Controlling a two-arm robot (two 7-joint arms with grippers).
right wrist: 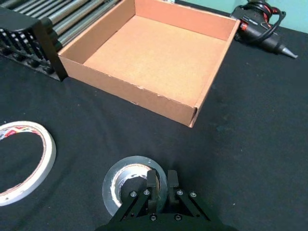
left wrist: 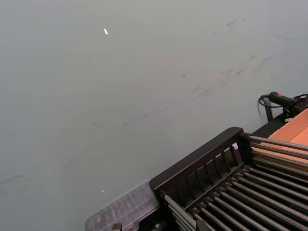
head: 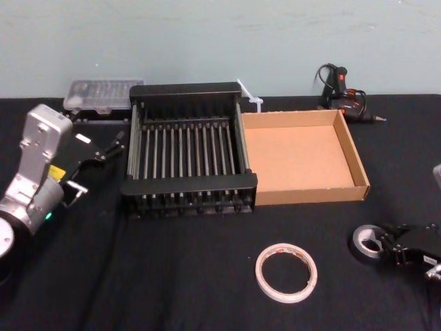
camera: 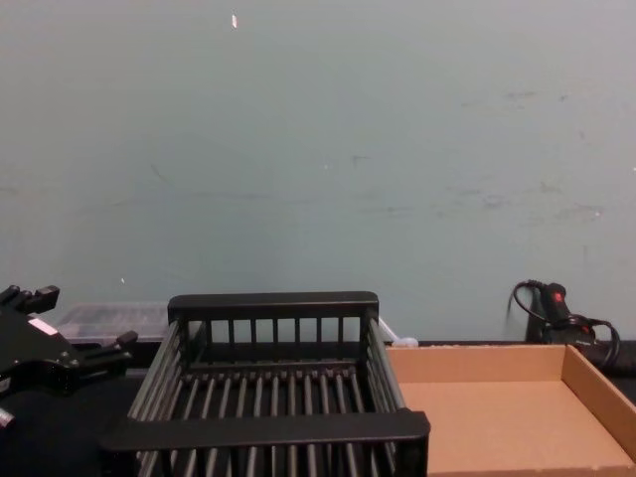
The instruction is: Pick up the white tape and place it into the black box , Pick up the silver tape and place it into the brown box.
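Note:
The silver tape (head: 363, 238) lies flat on the black tabletop at the front right. My right gripper (head: 387, 246) is shut on its wall; in the right wrist view the gripper (right wrist: 162, 180) has one finger inside the silver tape (right wrist: 109, 185) and one outside. The white tape (head: 261, 277) (right wrist: 48, 153) lies flat at the front centre, to the left of it. Side by side behind them stand the black box (head: 189, 185) (camera: 273, 427) and the brown box (head: 310, 195) (right wrist: 154, 53) (camera: 497, 417), both with nothing in them. My left gripper (head: 103, 164) (camera: 78, 320) hovers open left of the black box.
A black and red glue gun (head: 341, 93) (right wrist: 262, 29) lies behind the brown box. A clear plastic case (head: 103, 93) (left wrist: 125, 209) sits behind the black box's left corner. A pale green wall closes off the far side of the table.

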